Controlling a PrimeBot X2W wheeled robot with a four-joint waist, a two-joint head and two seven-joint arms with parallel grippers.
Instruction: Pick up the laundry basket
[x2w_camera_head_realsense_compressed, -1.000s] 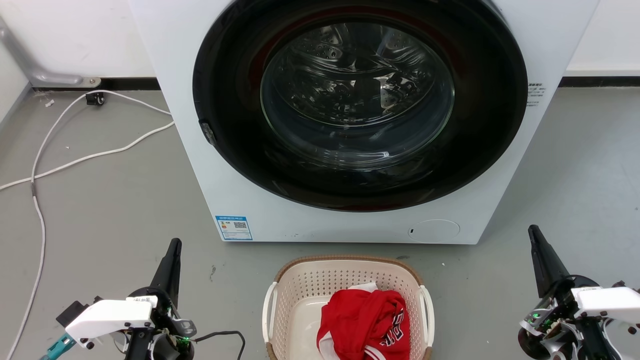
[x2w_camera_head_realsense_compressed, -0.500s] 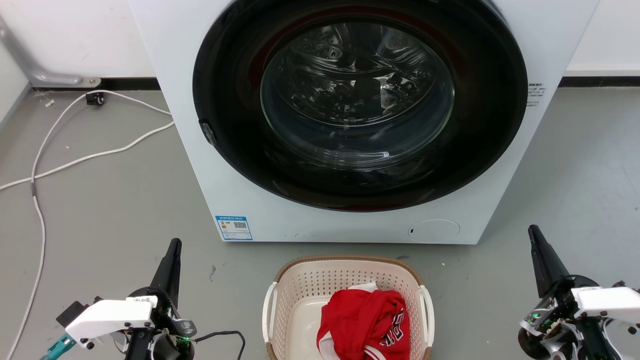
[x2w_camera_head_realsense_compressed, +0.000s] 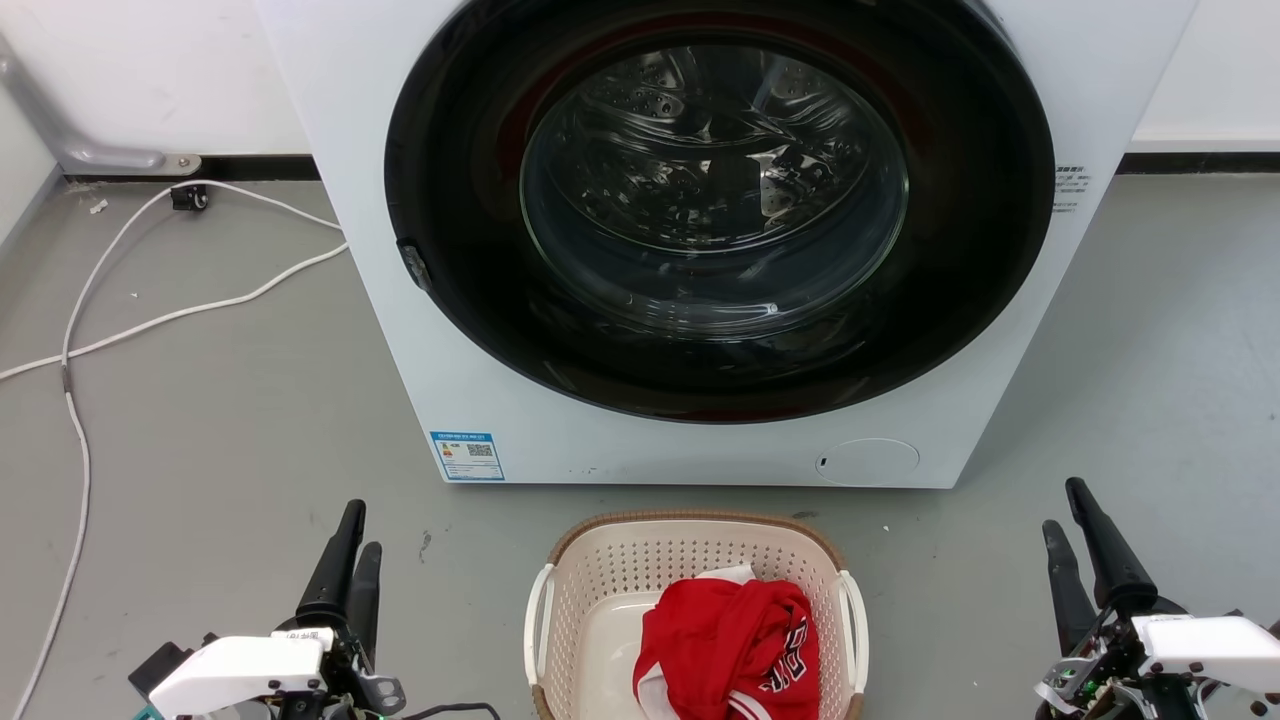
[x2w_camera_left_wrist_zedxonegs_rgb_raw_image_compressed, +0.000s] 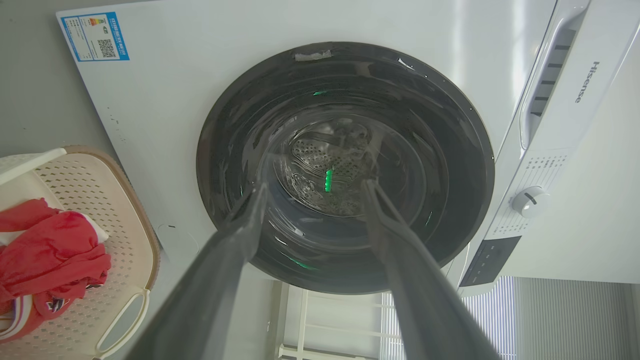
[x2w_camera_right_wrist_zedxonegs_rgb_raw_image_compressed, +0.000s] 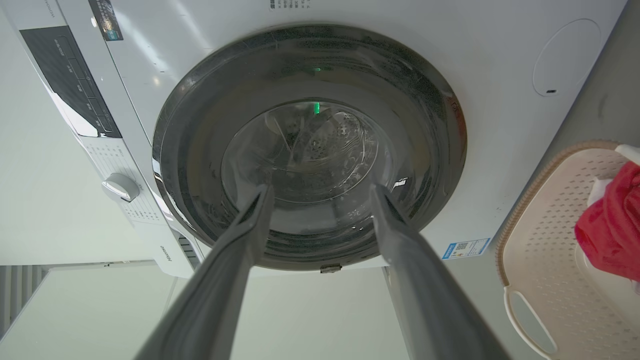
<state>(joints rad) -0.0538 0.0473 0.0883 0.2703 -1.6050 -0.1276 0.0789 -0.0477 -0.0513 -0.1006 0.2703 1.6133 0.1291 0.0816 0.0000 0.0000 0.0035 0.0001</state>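
The cream laundry basket (x2w_camera_head_realsense_compressed: 610, 575), with a brown woven-look rim and white side handles, stands on the grey floor in front of the washing machine, and a red garment (x2w_camera_head_realsense_compressed: 730, 640) lies in it. My left gripper (x2w_camera_head_realsense_compressed: 361, 530) is open, on the basket's left and well apart from it. On the other side my right gripper (x2w_camera_head_realsense_compressed: 1063, 508) is open too, also apart. The left wrist view has the left gripper (x2w_camera_left_wrist_zedxonegs_rgb_raw_image_compressed: 314, 185) open and empty, with the basket (x2w_camera_left_wrist_zedxonegs_rgb_raw_image_compressed: 125, 220) at its left edge. In the right wrist view the open right gripper (x2w_camera_right_wrist_zedxonegs_rgb_raw_image_compressed: 322, 188) is empty, with the basket (x2w_camera_right_wrist_zedxonegs_rgb_raw_image_compressed: 545, 240) at the right.
The white washing machine (x2w_camera_head_realsense_compressed: 400, 350) with its round dark glass door (x2w_camera_head_realsense_compressed: 715, 190) shut rises just behind the basket. White cables (x2w_camera_head_realsense_compressed: 150, 320) trail over the floor at the left. Bare grey floor lies on both sides of the basket.
Both grippers have sunk toward the head view's lower edge and opened, so two fingers of each now show instead of one. The basket has not moved.
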